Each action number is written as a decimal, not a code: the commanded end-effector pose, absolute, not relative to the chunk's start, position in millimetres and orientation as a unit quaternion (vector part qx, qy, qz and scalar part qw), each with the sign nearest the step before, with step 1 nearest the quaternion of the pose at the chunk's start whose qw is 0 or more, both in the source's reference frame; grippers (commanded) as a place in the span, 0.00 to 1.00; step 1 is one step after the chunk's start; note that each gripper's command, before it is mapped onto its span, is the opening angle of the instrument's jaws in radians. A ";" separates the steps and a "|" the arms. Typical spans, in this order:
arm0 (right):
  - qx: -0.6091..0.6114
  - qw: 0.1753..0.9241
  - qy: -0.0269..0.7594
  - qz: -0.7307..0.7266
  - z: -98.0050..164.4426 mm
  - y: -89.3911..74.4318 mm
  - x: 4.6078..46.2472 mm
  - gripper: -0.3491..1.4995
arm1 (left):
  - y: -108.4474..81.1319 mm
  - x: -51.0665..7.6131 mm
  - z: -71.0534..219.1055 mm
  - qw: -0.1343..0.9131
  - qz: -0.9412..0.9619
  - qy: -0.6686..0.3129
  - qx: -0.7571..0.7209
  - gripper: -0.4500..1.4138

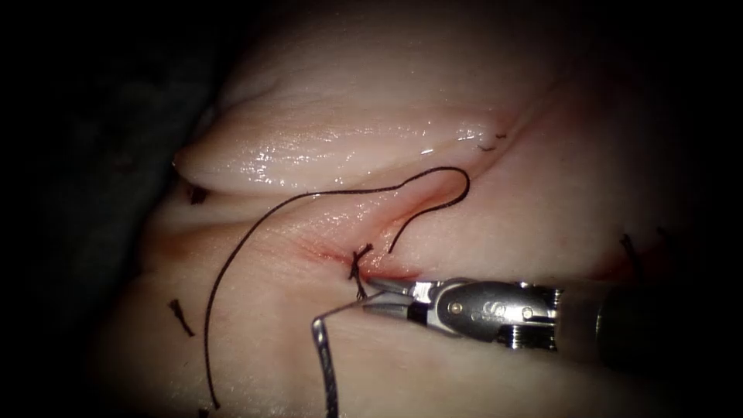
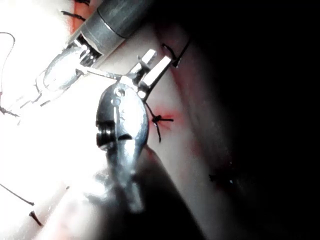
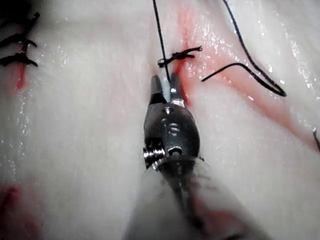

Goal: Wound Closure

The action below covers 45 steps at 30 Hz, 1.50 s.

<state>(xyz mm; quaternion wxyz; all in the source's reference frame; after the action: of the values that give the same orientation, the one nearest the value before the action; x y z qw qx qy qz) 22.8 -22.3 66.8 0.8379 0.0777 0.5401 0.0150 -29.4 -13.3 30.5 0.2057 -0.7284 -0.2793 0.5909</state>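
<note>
**Right arm's tool** (image 1: 375,296), steel needle driver, wristed. Jaws parted around the thread; in the right wrist view (image 3: 165,82) the tips sit just short of the tied stitch.

**Left arm's tool** (image 2: 152,61), matching steel needle driver. Jaws holding the needle. It lies away from the right tool's tip and the tied stitch, past the lower edge of the endoscope view.

**Thin curved silver needle** (image 1: 319,340). It rises from the lower edge to its thread end, and thread runs from there to the right jaws. It lies over the surface to the lower left of the stitch, and no part appears buried in the tissue.

**Small dark knotted stitch** (image 1: 357,267). It sits on the cut just beside the right jaws, with short tails.

**Long black thread** (image 1: 232,263). Slack, it arcs up the left side, crosses above the cut and hooks back toward the stitch.

**Reddened cut** (image 1: 418,201). It slants up to the right through pale, glistening pork-belly tissue (image 1: 503,116), with red fluid (image 1: 325,249) to the left of the stitch.

**Short cut end of dark thread** (image 1: 182,317). It lies well to the left.

**Handling note (judgement).** The right jaws have no grip on the needle, so a firm, square hold would serve best. The slack loop should stay clear of the tips and the finished knot.
</note>
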 end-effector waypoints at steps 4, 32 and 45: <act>0.079 0.840 0.536 0.020 67.2 -22.4 23.5 0.41 | -13.9 -30.3 30.9 0.206 0.593 -0.280 -0.726 0.00; 0.057 0.828 0.549 0.100 62.2 -20.5 24.7 0.33 | -15.0 -30.9 30.6 0.197 0.617 -0.281 -0.709 0.00; 0.074 0.821 0.553 0.119 58.6 -20.7 24.2 0.00 | -14.4 -29.9 31.5 0.197 0.623 -0.275 -0.705 0.00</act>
<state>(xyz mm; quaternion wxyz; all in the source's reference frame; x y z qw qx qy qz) 23.4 -20.4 57.8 0.8212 0.0750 0.5528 0.1196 -29.1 -13.7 31.2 0.2014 -0.7024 -0.2677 0.6280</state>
